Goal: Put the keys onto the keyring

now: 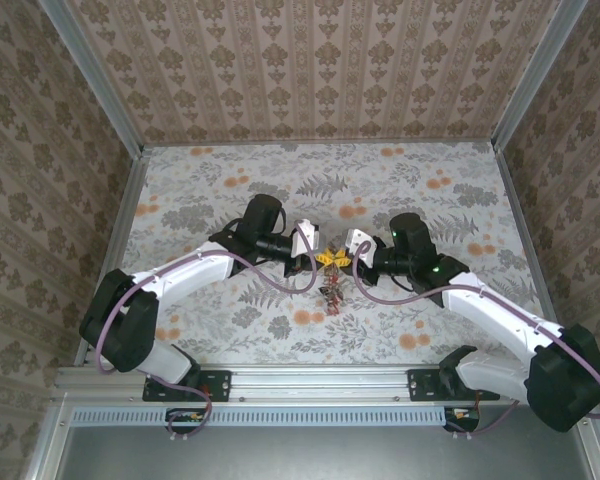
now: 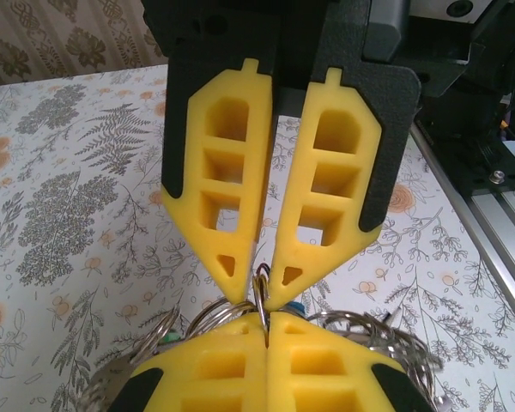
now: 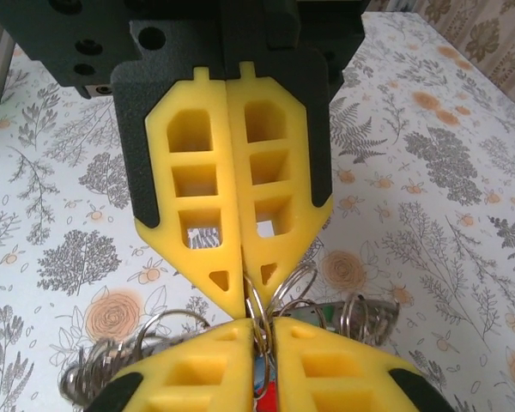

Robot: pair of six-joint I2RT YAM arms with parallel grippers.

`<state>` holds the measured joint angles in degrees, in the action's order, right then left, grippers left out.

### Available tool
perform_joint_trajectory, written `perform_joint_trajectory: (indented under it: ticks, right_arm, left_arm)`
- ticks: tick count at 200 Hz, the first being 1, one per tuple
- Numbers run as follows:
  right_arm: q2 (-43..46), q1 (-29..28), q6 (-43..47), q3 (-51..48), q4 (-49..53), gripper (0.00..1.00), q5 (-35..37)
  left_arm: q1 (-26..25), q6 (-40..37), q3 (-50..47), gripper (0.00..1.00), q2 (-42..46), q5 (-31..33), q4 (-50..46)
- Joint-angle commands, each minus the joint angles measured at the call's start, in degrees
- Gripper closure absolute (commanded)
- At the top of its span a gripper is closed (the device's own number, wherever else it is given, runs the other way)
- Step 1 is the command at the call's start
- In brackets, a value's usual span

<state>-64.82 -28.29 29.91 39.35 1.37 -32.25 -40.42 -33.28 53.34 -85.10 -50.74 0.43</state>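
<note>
Where the two noses meet tip to tip, the left jaws are closed on wire and the right jaws are still closing. The left gripper [image 2: 268, 319] has its yellow fingers pressed flat together, with a thin silver loop rising out of the seam. The right gripper [image 2: 259, 290] has its fingers in a narrow V, apart at the base, with the tips closing on the same spot from above. I can't tell whether they share one loop or hold two neighbouring ones. That wire belongs to the keyring [image 3: 369, 316], which looks like a bundle of thin silver rings, several loops overlapping and fanning out either side of the pinch. The keys [image 3: 328, 310] are tucked among the loops and mostly hidden, showing as small bits of green, blue and red plastic. The right wrist view adds the pinch from the other side: a sliver of gap between the right tips with wire in it, and coiled rings spilling out left and right. The left wrist view adds the V angle of the right fingers and a teal head just behind the tips. The top view gives the layout: the grippers meet mid-table and the bundle hangs just below them as a dark reddish clump over the floral table [image 1: 430, 200]. I can't tell whether it touches the table. The white arms reach in from the lower left and lower right, trailing purple cables.
</note>
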Motion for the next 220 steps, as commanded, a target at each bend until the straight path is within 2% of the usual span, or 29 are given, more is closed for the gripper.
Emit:
perform_joint_trajectory:
  ticks: [1,33,52,107,185,203,211,220]
  right_arm:
    - [-0.7,0.3,1.0,2.1,1.7,0.91,-1.6]
    - [-0.7,0.3,2.6,4.1,5.3,1.0,-0.9]
    - [-1.2,0.2,3.4,6.1,8.4,1.0,-0.9]
    - [-2.8,-1.0,4.1,10.0,13.2,1.0,1.0]
    - [-4.4,-2.4,2.3,13.1,14.5,1.0,2.5]
    - [-4.4,-2.5,2.0,13.0,14.3,1.0,2.3]
    - [-4.2,-2.5,1.7,12.9,14.2,0.98,2.4]
    - [-3.9,-2.5,1.5,12.4,14.0,0.95,2.7]
  left_arm:
    - [-0.2,-0.1,1.5,1.0,1.7,-3.1,3.4]
    - [-0.3,-0.8,1.8,1.0,1.2,-0.9,1.4]
    - [-0.4,-2.9,3.2,0.96,0.3,0.1,-2.6]
    - [-1.7,-8.4,8.1,0.93,-3.0,1.7,-12.6]
    - [-2.5,-7.1,9.9,0.89,-4.8,0.4,-11.6]
    - [-2.5,-6.7,9.9,0.9,-4.9,0.7,-11.2]
    - [-2.4,-6.6,9.9,1.0,-4.9,0.6,-11.2]
    - [-2.1,-5.3,9.7,1.0,-4.7,0.5,-10.1]
